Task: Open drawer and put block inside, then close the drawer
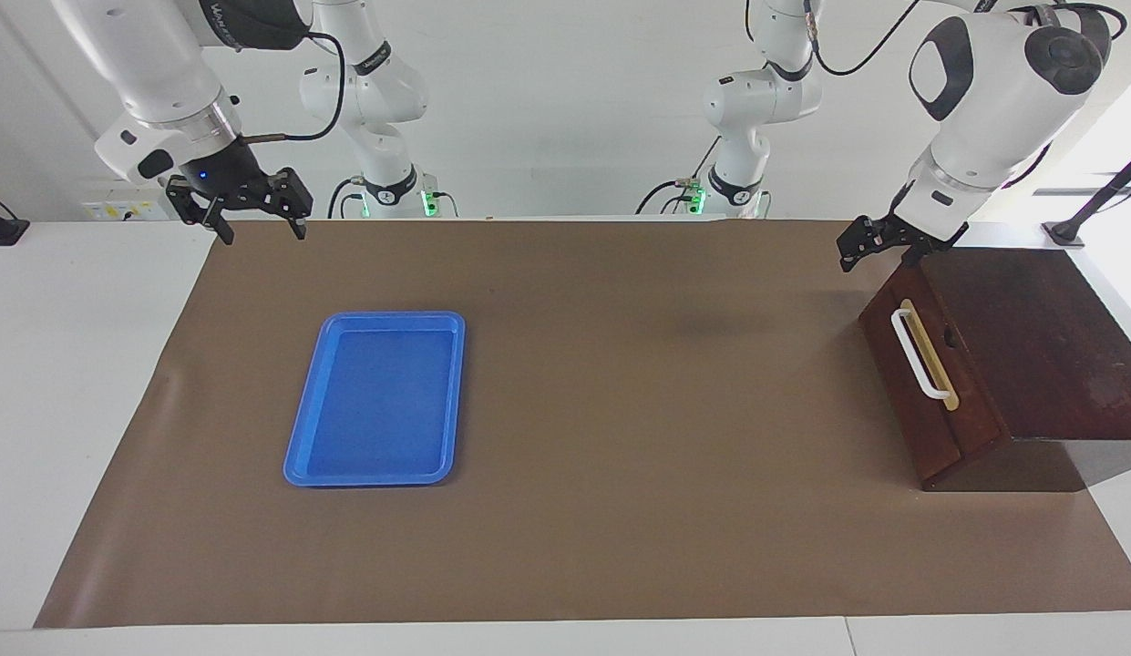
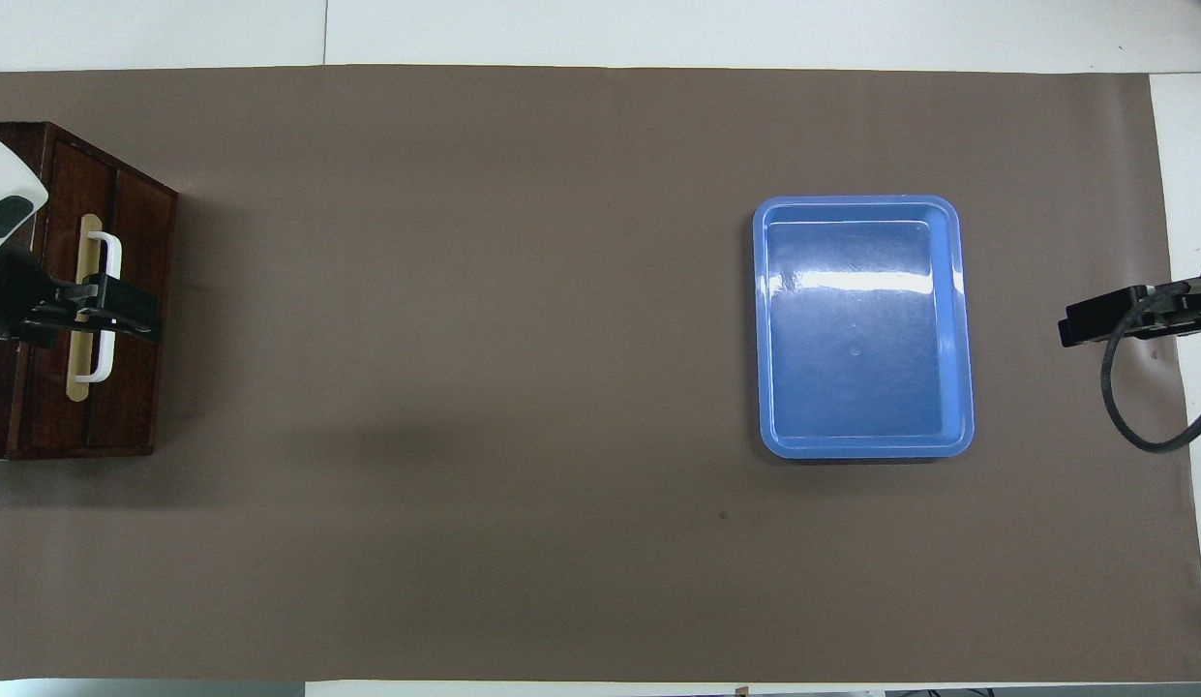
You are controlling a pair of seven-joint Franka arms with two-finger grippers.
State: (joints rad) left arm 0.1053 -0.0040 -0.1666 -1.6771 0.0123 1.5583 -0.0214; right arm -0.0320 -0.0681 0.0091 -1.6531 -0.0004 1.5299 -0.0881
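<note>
Tray empty mid-table. Drawer shut, at left arm's end. Block not visible. Left end effector raised over cabinet's top corner, open, empty. Right end effector waits, open, empty. Step: opening drawer. Next: descend, grasp handle.

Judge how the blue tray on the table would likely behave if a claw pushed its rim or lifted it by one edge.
The blue tray looks thin-walled and shallow, so it is probably light and would likely slide easily on the brown mat. Its glossy surface hints at a slippery grip. Lying flat and wide, it seems unlikely to tip, though lifted by one edge it may flex or swing.
</note>
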